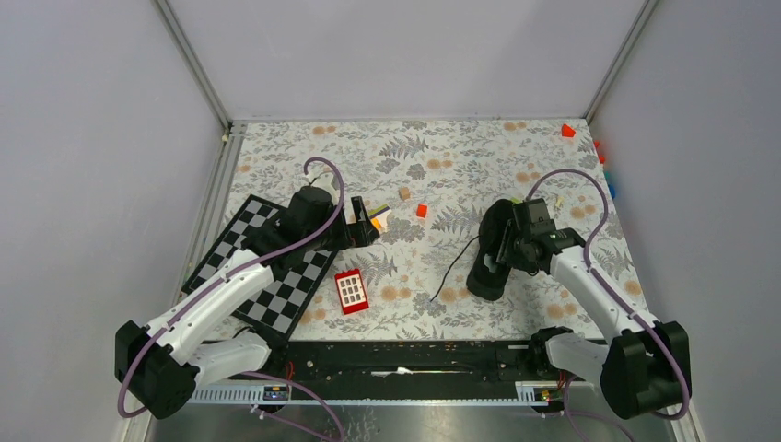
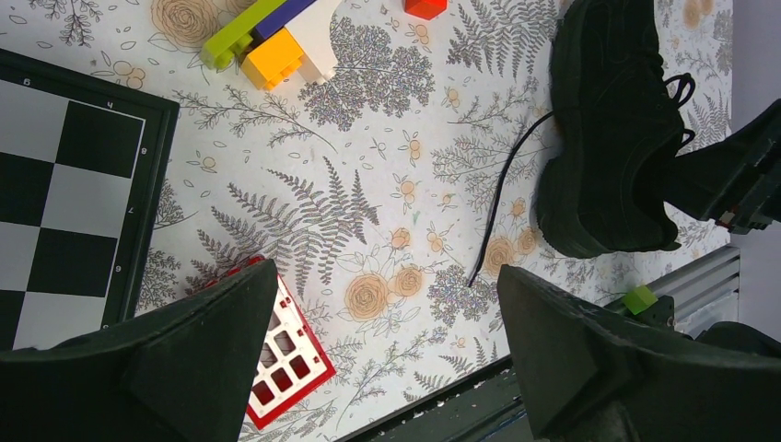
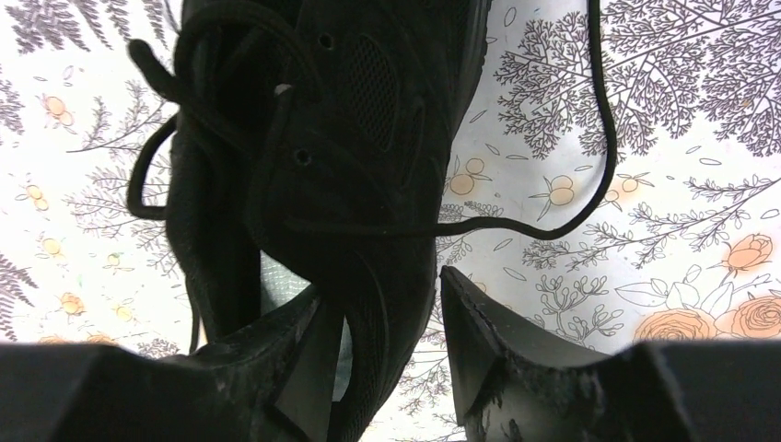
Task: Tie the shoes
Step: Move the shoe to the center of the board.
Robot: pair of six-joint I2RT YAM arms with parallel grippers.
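With my right gripper (image 3: 379, 285) I am straddling the shoe (image 3: 368, 120) at its opening. The jaws are standing part-way spread, one finger over the pale insole (image 3: 272, 276), the other outside, on the worktop (image 3: 663, 212) side. I cannot tell whether the pads are pressing the side wall or only flanking it. My left gripper (image 2: 387, 276) is hovering spread wide, holding nothing, left of centre in the top view and well apart from the shoe.

The shoe is sitting right of centre in the top view. A loose lace (image 3: 599, 138) is trailing off it toward the lower middle of that frame.

Step in hand, as I am judging it: gripping the shoe to shift it left, toward the middle of the worktop. Doing it well is calling for a firm bite on the wall alone, with no lace trapped under a pad and the sole staying flat. The left gripper should then be coming across low for the free end and pinching close to the tip.

The long axis is running bottom to top in the top view, leaning slightly right at the top. In the right wrist view the lace rows are lying beyond the opening, so I am reading the toe as the far end. The shoe is all black, so I am unsure.
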